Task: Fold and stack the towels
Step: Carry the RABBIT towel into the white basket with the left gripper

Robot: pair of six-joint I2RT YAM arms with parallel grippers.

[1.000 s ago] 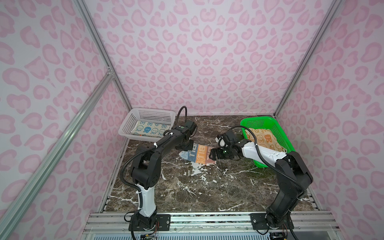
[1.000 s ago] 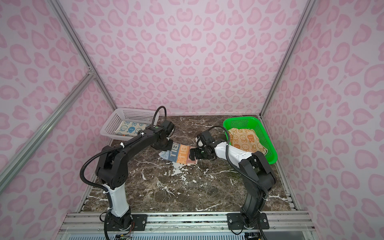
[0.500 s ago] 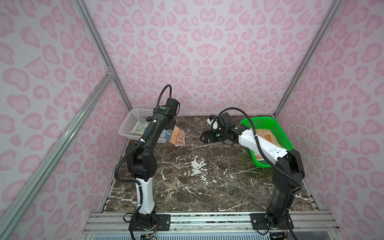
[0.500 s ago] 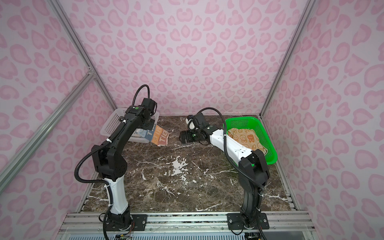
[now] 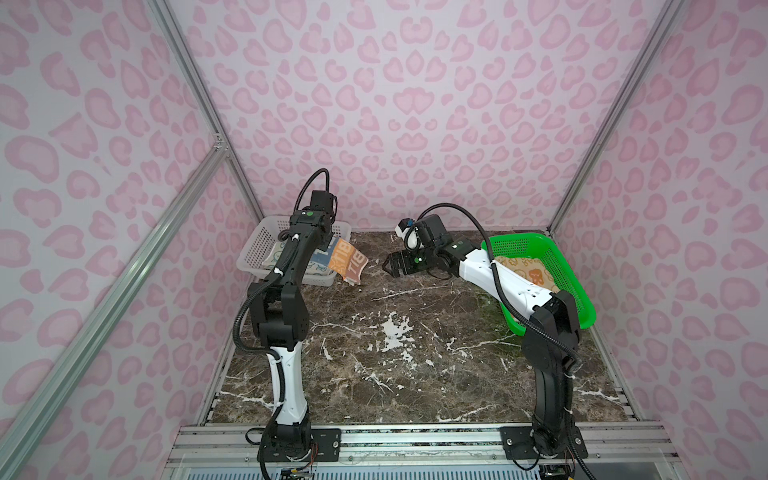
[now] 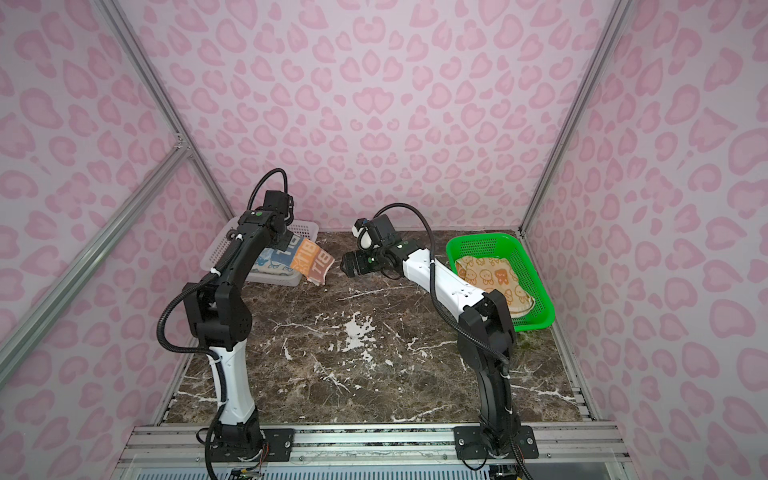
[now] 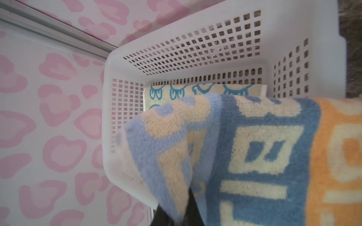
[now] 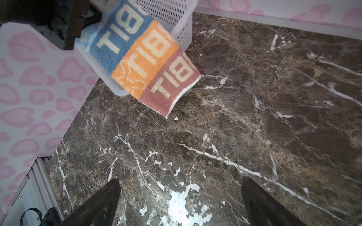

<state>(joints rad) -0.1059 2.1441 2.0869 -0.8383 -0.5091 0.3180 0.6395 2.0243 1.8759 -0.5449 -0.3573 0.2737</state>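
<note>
Evidently the left gripper [image 8: 89,18] is clamped on one end of the folded block-print towel [image 5: 347,262], which slants from above the white basket [image 5: 259,249] out over its rim toward the marble table [image 5: 395,353]. We judge the coming move turns on this: the blue-on-cream towel [image 7: 195,90], the stack's base, lies on the basket floor below the held end, so the left arm is nearer. The right gripper [image 5: 390,266] hovers empty, jaws wide, well apart. The left wrist view shows that base towel, which the right wrist view lacks; the latter shows the trailing end outside the rim.
</note>
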